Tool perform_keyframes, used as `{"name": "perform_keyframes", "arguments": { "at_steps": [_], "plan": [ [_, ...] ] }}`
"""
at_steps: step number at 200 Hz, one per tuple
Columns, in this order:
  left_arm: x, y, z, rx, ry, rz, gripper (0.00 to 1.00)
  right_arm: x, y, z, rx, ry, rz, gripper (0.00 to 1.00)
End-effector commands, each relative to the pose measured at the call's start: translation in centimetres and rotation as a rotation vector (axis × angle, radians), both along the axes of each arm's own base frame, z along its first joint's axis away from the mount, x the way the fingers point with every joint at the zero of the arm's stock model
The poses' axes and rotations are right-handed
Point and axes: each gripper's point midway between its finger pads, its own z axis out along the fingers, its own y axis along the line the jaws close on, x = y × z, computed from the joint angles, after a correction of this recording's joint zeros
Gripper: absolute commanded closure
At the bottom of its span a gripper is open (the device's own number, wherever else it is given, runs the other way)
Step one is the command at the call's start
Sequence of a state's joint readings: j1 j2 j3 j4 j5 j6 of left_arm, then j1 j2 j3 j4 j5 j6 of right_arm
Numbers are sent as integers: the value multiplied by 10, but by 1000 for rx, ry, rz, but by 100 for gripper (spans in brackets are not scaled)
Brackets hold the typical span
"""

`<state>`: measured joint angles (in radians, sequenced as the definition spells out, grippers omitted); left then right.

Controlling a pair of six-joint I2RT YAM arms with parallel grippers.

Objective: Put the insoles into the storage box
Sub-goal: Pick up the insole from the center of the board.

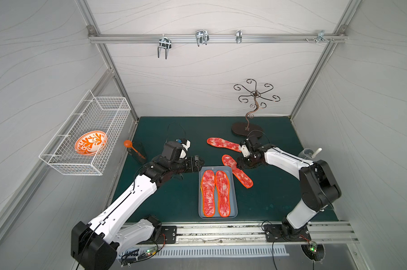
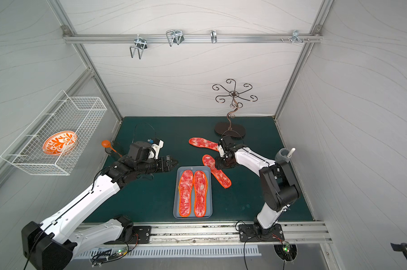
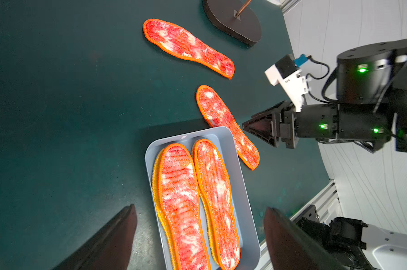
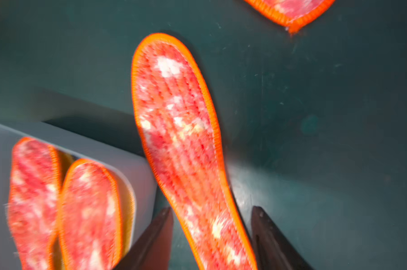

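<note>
The grey-blue storage box [image 1: 217,168] [image 2: 193,168] lies near the table's front. Two mottled red-and-white insoles [image 1: 208,192] [image 1: 223,192] rest side by side inside it, and a yellow edge [image 3: 156,187] peeks out under them. Two more mottled insoles lie on the mat: one far back [image 1: 223,144] [image 3: 188,46], one slanted by the box's right side [image 1: 243,177] [image 4: 181,131]. My left gripper [image 1: 201,161] [image 3: 200,207] hovers open and empty over the box's far end. My right gripper [image 1: 241,163] [image 4: 212,207] is open, its fingers standing either side of the slanted insole.
A white wire basket [image 1: 64,149] on the left wall holds an orange-patterned bowl [image 1: 90,142]. A metal scroll stand's dark base [image 1: 247,129] sits at the back right. An orange spoon in a dark holder [image 1: 133,149] stands far left, a cup [image 1: 306,153] far right.
</note>
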<state>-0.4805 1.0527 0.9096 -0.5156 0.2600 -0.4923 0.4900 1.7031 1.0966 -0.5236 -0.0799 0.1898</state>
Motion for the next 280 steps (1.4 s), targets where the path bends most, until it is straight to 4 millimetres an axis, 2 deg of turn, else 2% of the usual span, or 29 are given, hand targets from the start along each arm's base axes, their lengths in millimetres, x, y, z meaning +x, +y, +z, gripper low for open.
{"name": "perform_keyframes", "arguments": {
  "at_steps": [1,64,88,118,130,145,170,199,236,256,280],
  "plan": [
    [-2,-1,13,-52,-34,-15,10,11,8,-5,-17,-9,48,47],
    [-5,5,7,-57,-20,3,10,22,21,-32,-65,38,85,54],
    [-5,6,7,-59,-22,6,9,18,23,-49,-111,68,101,63],
    [-6,7,5,-53,-15,6,9,9,20,-71,-151,103,98,64],
    [-8,8,3,-48,-10,6,9,5,17,-76,-165,110,101,69],
    [-9,9,2,-47,-8,8,9,3,14,-76,-171,102,91,81],
    [-10,8,0,-56,-3,8,9,9,14,-59,-155,45,80,100],
    [-8,6,-1,-79,0,16,9,24,15,-23,-68,-38,11,100],
    [-1,3,3,-144,-7,62,10,43,14,37,40,-179,-80,100],
    [8,0,8,-219,-20,112,12,47,17,70,130,-230,-134,100],
    [19,-7,15,-301,-26,154,14,41,29,106,241,-278,-181,100]
  ]
}}
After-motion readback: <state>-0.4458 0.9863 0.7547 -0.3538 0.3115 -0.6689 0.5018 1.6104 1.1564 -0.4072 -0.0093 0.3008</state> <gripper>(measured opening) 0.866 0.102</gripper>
